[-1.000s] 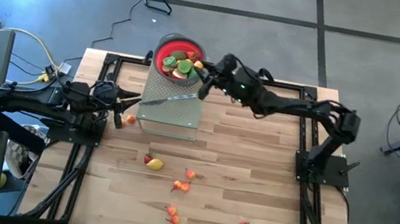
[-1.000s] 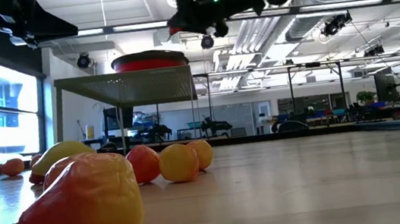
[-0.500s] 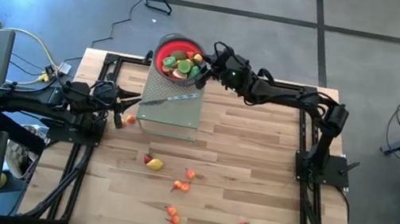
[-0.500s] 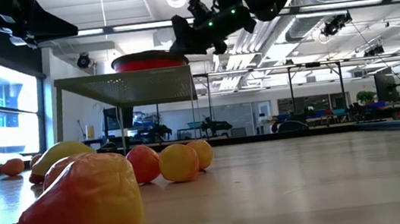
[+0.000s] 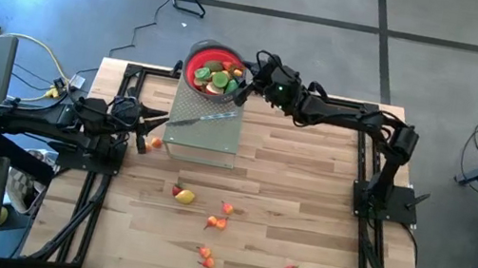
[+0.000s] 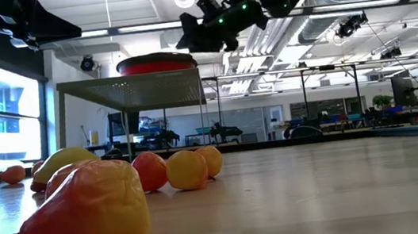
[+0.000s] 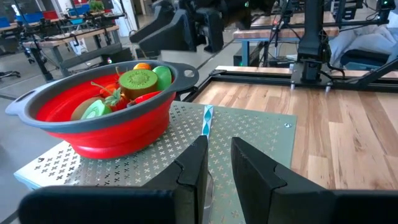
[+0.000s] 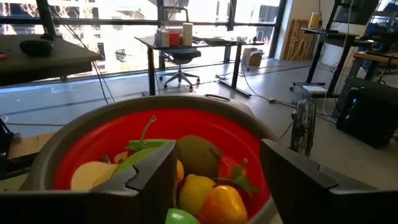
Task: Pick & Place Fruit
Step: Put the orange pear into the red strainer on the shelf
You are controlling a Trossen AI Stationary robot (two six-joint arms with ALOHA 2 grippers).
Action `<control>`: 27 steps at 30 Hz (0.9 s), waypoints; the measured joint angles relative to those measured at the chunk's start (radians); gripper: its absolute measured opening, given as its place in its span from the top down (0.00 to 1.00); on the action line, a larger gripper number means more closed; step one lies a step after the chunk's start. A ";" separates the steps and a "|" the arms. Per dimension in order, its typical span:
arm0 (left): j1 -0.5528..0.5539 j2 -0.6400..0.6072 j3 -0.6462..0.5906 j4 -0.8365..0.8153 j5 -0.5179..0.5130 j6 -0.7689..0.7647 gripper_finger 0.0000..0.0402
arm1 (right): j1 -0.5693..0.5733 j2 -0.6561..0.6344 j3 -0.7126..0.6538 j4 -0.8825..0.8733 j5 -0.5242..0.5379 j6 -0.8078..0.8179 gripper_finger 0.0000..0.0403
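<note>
Red bowl [image 5: 213,74] on perforated stand [image 5: 205,129], far side of table, holding a heap of fruit [image 8: 193,171]. Right gripper [image 5: 251,71] poised at bowl's rim, fingers spread, nothing between them; fruit directly below and ahead. Loose fruit [image 5: 184,196] scattered near table's middle and front, well apart from both arms. Left gripper [image 5: 149,129] beside stand, nearly pressed together, gripping nothing visible; nearer to orange piece [image 5: 156,144].

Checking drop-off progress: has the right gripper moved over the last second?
Yes. The right gripper shifted a little and dipped slightly, staying at the red bowl's rim.
</note>
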 joint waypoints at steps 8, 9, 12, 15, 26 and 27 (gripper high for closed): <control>0.000 0.000 0.000 0.000 0.000 0.000 0.83 | 0.026 -0.098 0.000 -0.149 -0.006 0.000 0.59; 0.000 0.000 0.000 0.000 0.000 0.000 0.83 | 0.033 -0.104 0.000 -0.163 -0.006 0.000 0.62; 0.000 0.000 0.000 -0.001 0.000 0.000 0.83 | 0.041 -0.123 0.000 -0.234 -0.006 0.000 0.73; 0.000 0.000 0.000 -0.001 0.012 -0.005 0.83 | 0.057 -0.126 0.000 -0.268 -0.010 0.007 0.83; 0.000 0.000 0.000 -0.001 0.074 -0.021 0.83 | 0.101 -0.190 -0.005 -0.480 -0.029 0.034 0.99; 0.000 0.000 0.000 -0.001 0.074 -0.021 0.83 | 0.103 -0.206 -0.018 -0.482 -0.035 0.042 0.99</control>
